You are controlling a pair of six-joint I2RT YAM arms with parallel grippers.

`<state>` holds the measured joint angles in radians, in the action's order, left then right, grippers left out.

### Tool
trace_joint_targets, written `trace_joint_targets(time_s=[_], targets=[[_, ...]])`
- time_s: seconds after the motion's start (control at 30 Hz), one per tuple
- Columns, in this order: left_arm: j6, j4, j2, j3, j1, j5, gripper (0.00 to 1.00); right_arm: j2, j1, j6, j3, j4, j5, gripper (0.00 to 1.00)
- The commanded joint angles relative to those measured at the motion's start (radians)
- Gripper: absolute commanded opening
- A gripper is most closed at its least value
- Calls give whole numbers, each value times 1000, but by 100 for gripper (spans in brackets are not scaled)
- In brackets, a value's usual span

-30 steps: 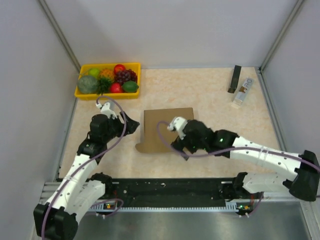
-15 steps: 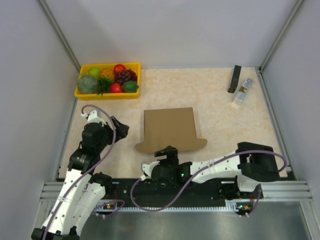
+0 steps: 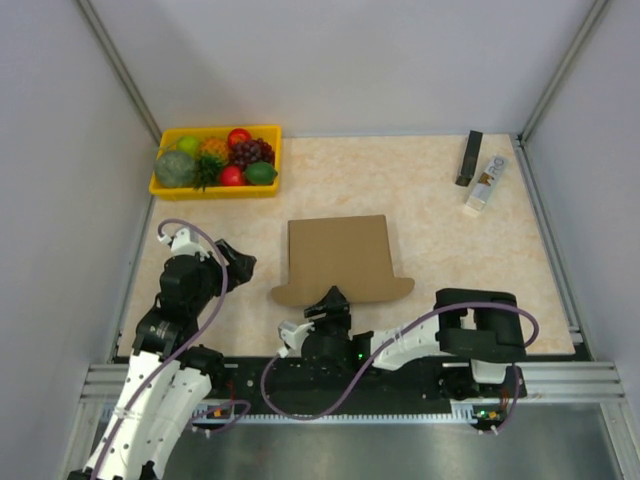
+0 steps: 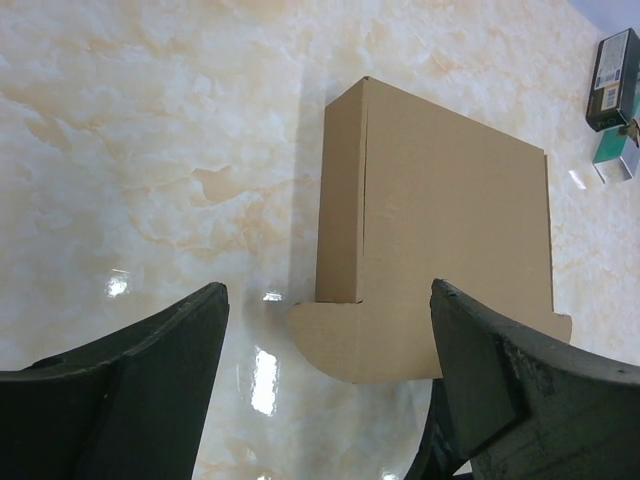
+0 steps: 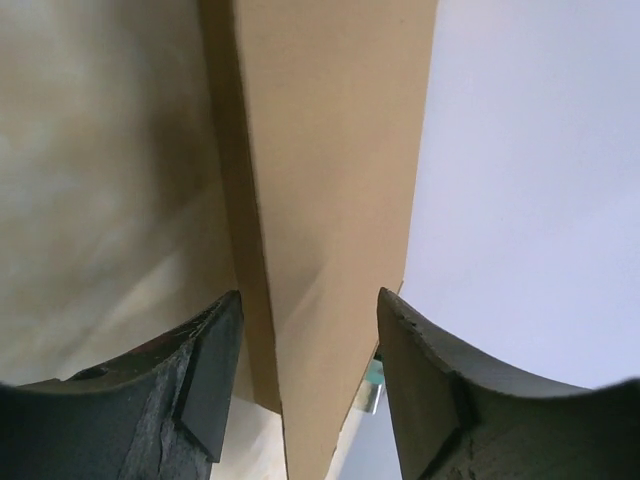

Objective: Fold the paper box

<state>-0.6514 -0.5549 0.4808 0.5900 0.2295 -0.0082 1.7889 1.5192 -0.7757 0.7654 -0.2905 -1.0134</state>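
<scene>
The box (image 3: 338, 255) lies crosswise just ahead of the nearer right gripper (image 3: 329, 297), whose grip I cannot tell; the left gripper (image 3: 241, 264) gapes empty.

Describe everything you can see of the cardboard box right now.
The paper box is plain brown corrugated cardboard, folded into a low, flat rectangle lying mid-table with its broad panel up. The left wrist view shows a shallow side wall under that panel. Two rounded flaps stick out flat at its near corners. The right gripper sits at its near edge, jaws apart and lined up with the cardboard; contact cannot be confirmed. Nothing else touches it.
</scene>
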Motion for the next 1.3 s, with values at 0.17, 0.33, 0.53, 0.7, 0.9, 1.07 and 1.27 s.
trace_joint_targets(time_s=[0.17,0.33,0.53,0.7,0.9,1.07,1.27], targets=[[13,19,-10,-16,-5,40,86,-3,-89,-60,-17,-150,-10,39],[25,27,1,-1,-5,51,85,-28,-106,-85,-5,-147,10,22],[58,13,8,48,-5,36,83,-118,-126,-146,55,-52,42,7],[91,20,5,76,-5,17,82,-175,-201,-39,236,361,166,0],[119,-5,7,126,-5,33,80,-164,-289,45,480,721,330,0],[153,-28,-4,163,-4,17,79,-166,-352,137,670,968,508,0],[194,-50,10,198,-5,-18,79,-158,-415,197,808,1114,702,0]])
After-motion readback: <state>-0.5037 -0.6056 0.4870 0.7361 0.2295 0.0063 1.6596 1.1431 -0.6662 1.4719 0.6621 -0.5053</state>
